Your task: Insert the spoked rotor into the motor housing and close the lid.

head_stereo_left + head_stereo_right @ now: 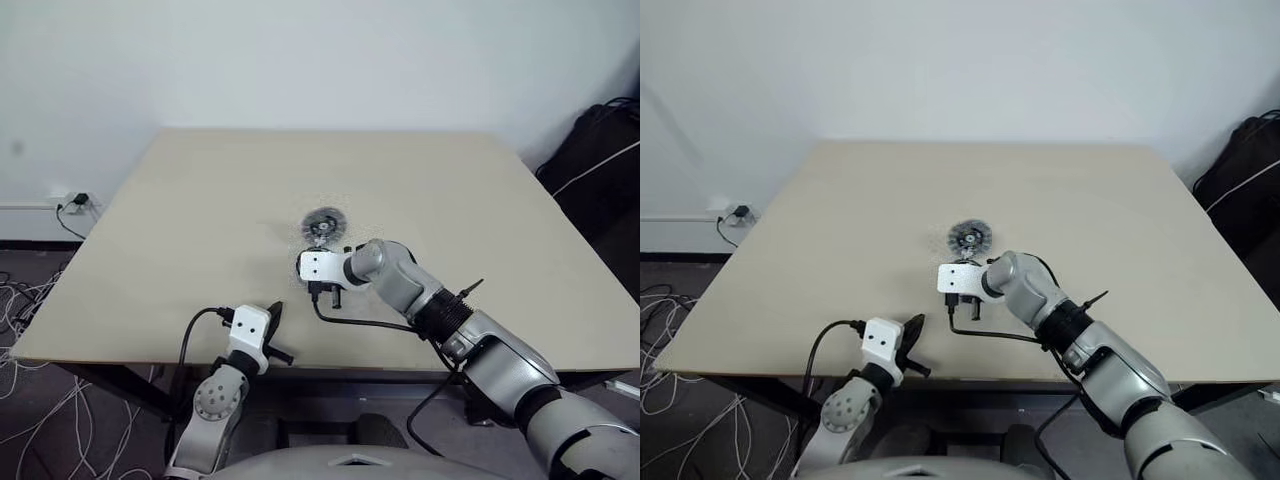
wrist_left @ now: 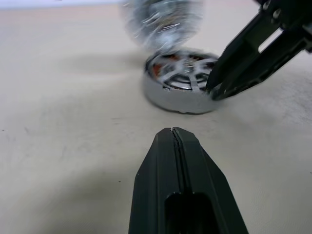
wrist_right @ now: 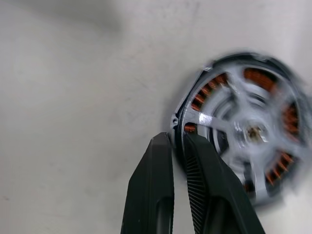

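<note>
1. The right gripper points steeply down at the housing, its two fingers drawn close with a thin gap, pinching the housing's dark rim at about 8 o'clock of the disc in the right wrist view.
2. The rotor sits inside the housing, grey spokes crossing the copper windings (the far side of the disc is blurred).
3. In the left wrist view the housing lies flat on the table, with the lid just beyond it as a blurred, silvery shape; whether they touch cannot be told.
4. The left gripper is pressed together, hovering low near the table's front edge, at roughly 7 o'clock from the housing and well apart from it.
5. Seen from the head, the lid lies near the table's middle.
</note>
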Robot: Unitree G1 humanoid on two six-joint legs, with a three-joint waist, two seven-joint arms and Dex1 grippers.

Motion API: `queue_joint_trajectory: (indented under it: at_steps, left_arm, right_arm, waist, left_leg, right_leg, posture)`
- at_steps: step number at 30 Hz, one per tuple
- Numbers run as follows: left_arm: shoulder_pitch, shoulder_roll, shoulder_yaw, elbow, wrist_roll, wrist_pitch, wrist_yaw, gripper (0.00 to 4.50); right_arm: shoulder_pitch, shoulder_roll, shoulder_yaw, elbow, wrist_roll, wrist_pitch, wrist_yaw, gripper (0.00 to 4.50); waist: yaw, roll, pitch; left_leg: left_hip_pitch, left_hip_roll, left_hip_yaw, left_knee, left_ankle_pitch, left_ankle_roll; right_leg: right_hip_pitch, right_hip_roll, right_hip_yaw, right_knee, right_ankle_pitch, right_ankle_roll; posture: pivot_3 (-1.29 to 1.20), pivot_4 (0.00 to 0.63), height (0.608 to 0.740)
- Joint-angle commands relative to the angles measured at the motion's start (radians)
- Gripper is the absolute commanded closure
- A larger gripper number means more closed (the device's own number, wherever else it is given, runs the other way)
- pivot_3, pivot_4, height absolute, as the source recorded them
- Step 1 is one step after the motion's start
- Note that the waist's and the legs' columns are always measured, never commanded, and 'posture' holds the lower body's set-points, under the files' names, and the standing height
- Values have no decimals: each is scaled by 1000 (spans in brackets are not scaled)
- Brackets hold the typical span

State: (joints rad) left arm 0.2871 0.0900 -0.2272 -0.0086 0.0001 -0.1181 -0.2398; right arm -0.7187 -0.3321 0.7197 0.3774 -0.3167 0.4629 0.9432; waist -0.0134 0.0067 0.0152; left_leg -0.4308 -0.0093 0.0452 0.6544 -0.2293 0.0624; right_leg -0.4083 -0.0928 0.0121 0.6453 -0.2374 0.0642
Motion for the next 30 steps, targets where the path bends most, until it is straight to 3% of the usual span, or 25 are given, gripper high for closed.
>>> queue_joint_trajectory:
  at_steps: [1, 8, 18, 24, 30]
  left_arm:
    - [-12, -9, 0, -10, 1, -24, 6, 4500]
    - [-11, -19, -5, -14, 5, -18, 10, 4500]
    - [-4, -31, -15, -6, -5, -7, 7, 4500]
    - [-10, -30, -24, 2, -10, 3, -8, 4500]
    - [-7, -27, -24, -1, -16, 14, -15, 4500]
  right_arm:
    - [-17, 0, -19, 9, -29, -9, -15, 4397]
    - [23, 2, -83, -70, -22, 44, -64, 4397]
    - [317, -123, -274, -633, 61, 402, -67, 4398]
    - [430, -66, -363, -841, 119, 671, -156, 4398]
    - [476, -6, -389, -925, 178, 878, -256, 4398]
  waist:
    - [0, 0, 0]
    - [1, 0, 0]
    - [18, -1, 0]
    - [17, -1, 1]
    - [18, -2, 1]
  left_leg:
    - [0, 0, 0, 0, 0, 0]
    - [0, 0, 0, 0, 0, 0]
    - [-5, -1, 0, 0, 0, 1]
    - [-4, 0, 0, 1, 0, 1]
    - [-4, 0, 0, 3, 0, 1]
  right_leg:
    - [0, 0, 0, 0, 0, 0]
    - [0, 1, 0, 0, 2, 0]
    - [-3, -1, 0, -3, 1, -1]
    - [-3, -1, -2, -2, 1, -1]
    - [-2, -1, -3, -2, 1, 0]
  posture:
    - [0, 0, 740]
    - [0, 0, 740]
    - [0, 0, 740]
    - [0, 0, 740]
    - [0, 0, 740]
